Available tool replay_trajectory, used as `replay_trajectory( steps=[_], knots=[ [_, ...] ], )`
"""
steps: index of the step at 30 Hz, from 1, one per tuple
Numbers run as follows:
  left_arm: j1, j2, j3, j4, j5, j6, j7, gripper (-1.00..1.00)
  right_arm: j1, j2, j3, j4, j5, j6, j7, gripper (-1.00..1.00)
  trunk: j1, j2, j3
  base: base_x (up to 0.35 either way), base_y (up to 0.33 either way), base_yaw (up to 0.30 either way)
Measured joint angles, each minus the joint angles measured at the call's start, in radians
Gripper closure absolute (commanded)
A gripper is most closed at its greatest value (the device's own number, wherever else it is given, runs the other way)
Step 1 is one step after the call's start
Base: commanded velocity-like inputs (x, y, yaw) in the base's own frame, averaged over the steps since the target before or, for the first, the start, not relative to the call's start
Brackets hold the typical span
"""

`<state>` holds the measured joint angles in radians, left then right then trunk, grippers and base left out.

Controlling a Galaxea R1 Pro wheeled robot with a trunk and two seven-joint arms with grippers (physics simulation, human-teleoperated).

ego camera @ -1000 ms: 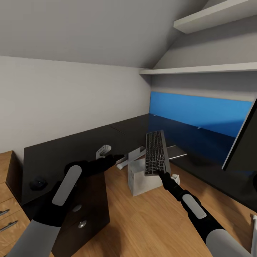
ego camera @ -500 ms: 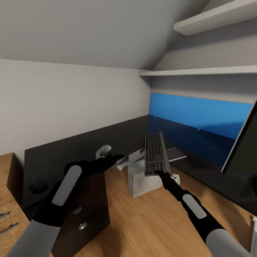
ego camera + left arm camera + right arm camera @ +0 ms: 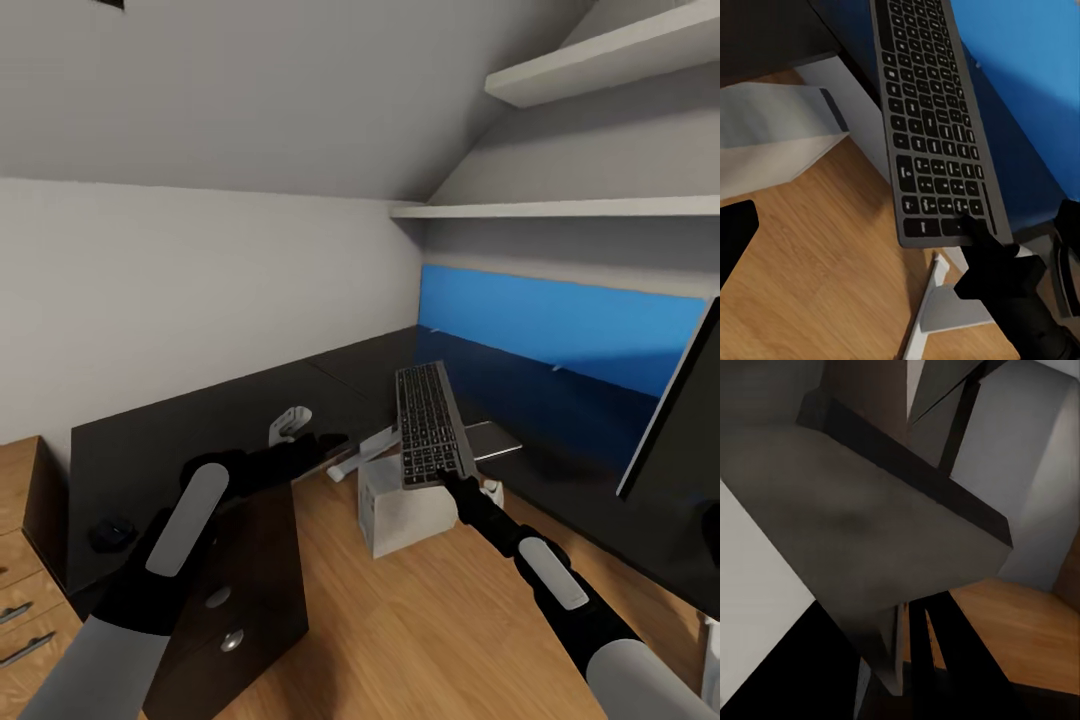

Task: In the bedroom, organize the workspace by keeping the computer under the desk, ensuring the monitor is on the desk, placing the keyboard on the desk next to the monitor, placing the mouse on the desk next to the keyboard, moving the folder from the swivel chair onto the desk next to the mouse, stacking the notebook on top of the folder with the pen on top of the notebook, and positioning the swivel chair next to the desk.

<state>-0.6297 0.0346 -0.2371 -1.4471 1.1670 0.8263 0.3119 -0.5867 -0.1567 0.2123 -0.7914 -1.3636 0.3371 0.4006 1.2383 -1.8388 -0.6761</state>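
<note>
Head view: no brand mark or readable writing appears anywhere; the keyboard's (image 3: 432, 424) key legends are too small to make out. The right arm reaches up from the lower right of the frame, forearm slanting toward the centre, and the right gripper (image 3: 447, 480) is clamped on the keyboard's near short edge, holding it in the air, tilted, at frame centre. The keyboard hangs over the light grey computer tower (image 3: 400, 505), which stands on the wood floor (image 3: 420, 620) in front of the inner corner of the black L-shaped desk (image 3: 200, 420). The left arm stretches from the lower left toward the centre, its left gripper (image 3: 325, 442) pointing at the desk's edge; how far its fingers are apart cannot be told. A small black mouse (image 3: 112, 531) lies on the desk at the left edge of the frame. The monitor's (image 3: 675, 420) black screen stands at the right edge, before the blue back panel (image 3: 560, 320).

Left wrist view: the keyboard (image 3: 934, 124) runs up the frame, with a black fingertip (image 3: 975, 232) pressed on its bottom keys.
</note>
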Motion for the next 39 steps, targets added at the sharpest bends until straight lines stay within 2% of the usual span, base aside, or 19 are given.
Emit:
replay_trajectory(
  steps=[10, 13, 18, 22, 28, 32, 33, 34, 39],
  knots=[
    [0.0, 0.001, -0.001, -0.013, 0.001, -0.002, -0.005, -1.0, 0.0, 0.0, 0.004, -0.022, 0.003, 0.011, 0.005, 1.0, 0.0, 0.0, 0.0, 0.0, 0.0, 0.156],
    [0.001, 0.012, -0.009, -0.08, 0.001, -0.001, -0.008, -1.0, 0.0, 0.002, 0.012, -0.024, 0.007, 0.011, 0.005, 1.0, 0.0, 0.0, 0.0, 0.0, 0.0, 0.275],
    [0.001, 0.035, -0.023, -0.116, 0.001, -0.001, -0.009, -1.0, 0.0, 0.002, 0.075, -0.056, 0.004, 0.012, 0.007, 1.0, 0.0, 0.0, 0.0, 0.0, 0.0, 0.278],
    [0.001, 0.04, -0.025, -0.119, 0.001, -0.001, -0.008, -1.0, 0.001, 0.002, 0.088, -0.071, 0.007, 0.01, 0.006, 1.0, 0.0, 0.0, 0.0, 0.0, 0.0, 0.278],
    [0.001, 0.041, -0.025, -0.117, 0.002, 0.0, -0.006, -1.0, 0.001, 0.006, 0.131, -0.076, 0.005, 0.011, 0.007, 1.0, 0.0, 0.0, 0.0, 0.0, 0.0, 0.279],
    [0.001, 0.042, -0.025, -0.115, 0.003, 0.0, -0.007, -1.0, 0.001, 0.013, 0.136, -0.074, 0.004, 0.01, 0.007, 1.0, 0.0, 0.0, 0.0, 0.0, 0.0, 0.279],
    [0.001, 0.043, -0.025, -0.111, 0.005, 0.001, -0.008, -1.0, 0.001, 0.036, 0.147, -0.073, 0.002, 0.013, 0.006, 1.0, 0.0, 0.0, 0.0, 0.0, 0.0, 0.279],
    [0.001, 0.044, -0.025, -0.111, 0.006, 0.001, -0.008, -1.0, 0.002, 0.047, 0.162, -0.071, 0.009, 0.012, 0.005, 1.0, 0.0, 0.0, 0.0, 0.0, 0.0, 0.279],
    [0.002, 0.046, -0.025, -0.109, 0.006, 0.001, -0.009, -1.0, 0.002, 0.079, 0.201, -0.068, 0.002, 0.014, 0.004, 1.0, 0.0, 0.0, 0.0, 0.0, 0.0, 0.278]
  ],
)
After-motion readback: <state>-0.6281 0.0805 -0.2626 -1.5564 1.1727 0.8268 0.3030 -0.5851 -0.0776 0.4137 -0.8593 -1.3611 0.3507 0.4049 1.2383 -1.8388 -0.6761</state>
